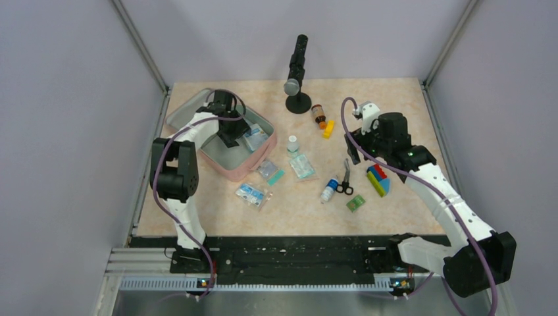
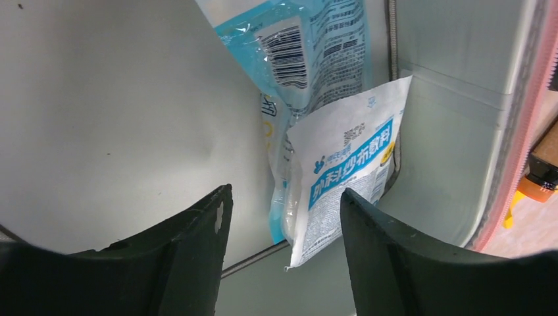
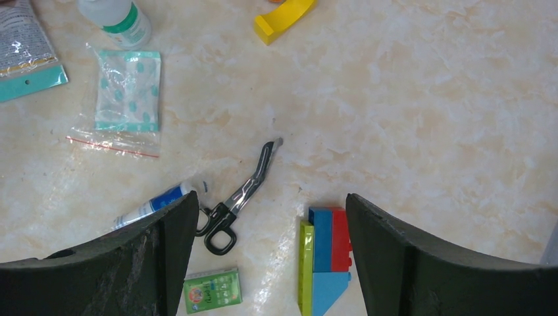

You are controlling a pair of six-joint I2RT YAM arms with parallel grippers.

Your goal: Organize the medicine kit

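The pink medicine kit (image 1: 240,172) lies open at the back left, its grey lining (image 2: 118,118) showing. My left gripper (image 1: 231,135) is down inside it, open and empty (image 2: 286,204). A white-and-blue sachet (image 2: 349,164) and a clear blue packet (image 2: 309,46) lie against the kit's right wall, just beyond the fingertips. My right gripper (image 1: 355,148) is open and empty (image 3: 271,210), above the scissors (image 3: 240,197) and the toy-brick block (image 3: 326,257).
On the table are a tube (image 3: 148,205), a green box (image 3: 212,289), a plaster bag (image 3: 126,92), a white bottle (image 3: 118,14), a teal-edged packet (image 3: 23,56), a yellow piece (image 3: 284,14), another bag (image 1: 253,193), a brown bottle (image 1: 318,115) and a black stand (image 1: 298,72).
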